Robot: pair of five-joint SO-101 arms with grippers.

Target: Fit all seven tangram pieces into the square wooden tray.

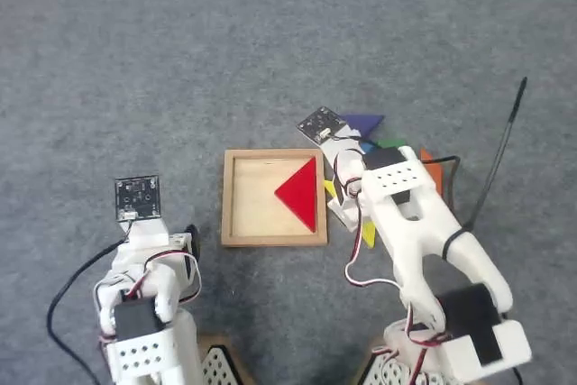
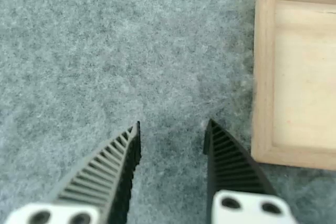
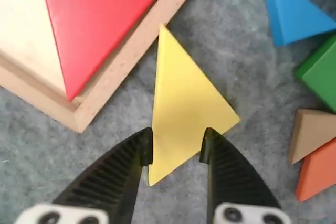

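Note:
The square wooden tray [image 1: 233,197] holds a big red triangle [image 1: 302,191] against its right side. My right gripper [image 3: 176,148] is open and low over a yellow triangle [image 3: 184,103], which lies flat on the carpet just outside the tray's rim [image 3: 131,51]. Its fingertips stand either side of the triangle's narrow end, close to its edges. The red triangle [image 3: 100,19] lies inside that rim. My left gripper [image 2: 172,129] hangs open over bare carpet beside the tray's corner [image 2: 262,77], with nothing between its fingers.
Loose pieces lie right of the tray: a blue triangle [image 3: 291,9], a green piece [image 3: 320,72], a tan triangle [image 3: 310,132] and an orange piece [image 3: 317,169]. A dark blue triangle [image 1: 362,122] lies farther back. The right arm [image 1: 397,191] covers part of the pile.

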